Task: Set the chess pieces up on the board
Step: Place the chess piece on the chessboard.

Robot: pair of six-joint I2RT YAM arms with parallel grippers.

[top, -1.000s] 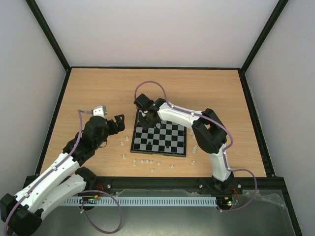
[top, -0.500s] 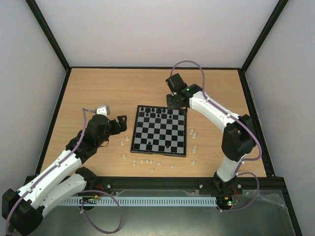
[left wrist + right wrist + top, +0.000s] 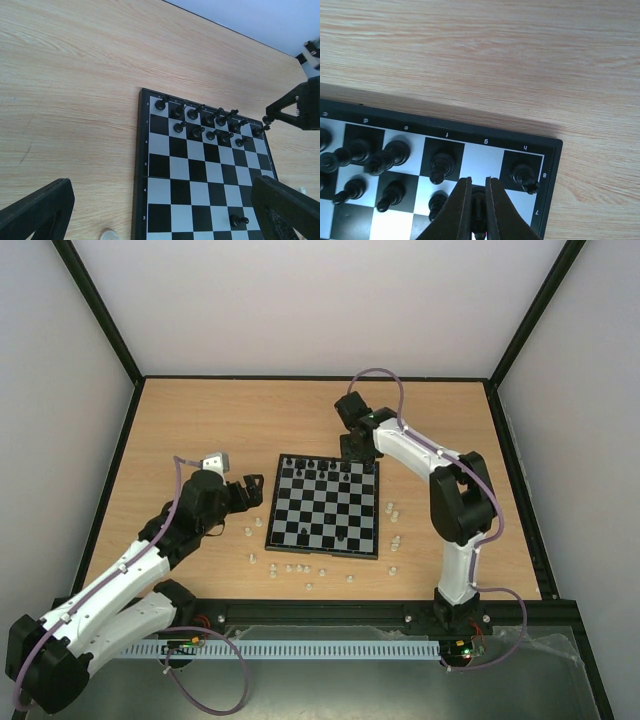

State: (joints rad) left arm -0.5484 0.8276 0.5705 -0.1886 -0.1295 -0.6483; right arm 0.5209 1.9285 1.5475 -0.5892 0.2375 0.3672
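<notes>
Along the far edge of the board (image 3: pixel 322 516), most black pieces (image 3: pixel 200 113) stood in two rows, the right claw (image 3: pixel 477 186) pinched one more black piece (image 3: pixel 478 212) above its far right corner, the left claw (image 3: pixel 248 492) hung wide open, and the white pieces (image 3: pixel 290 567) lay loose on the table (image 3: pixel 200 420).

board (image 3: pixel 159 145): near rows cut off | black piece (image 3: pixel 478 207): mostly hidden between right fingers (image 3: pixel 456 212)

Wooden table (image 3: pixel 200 420), black-framed pale walls (image 3: pixel 320 300), even light.
</notes>
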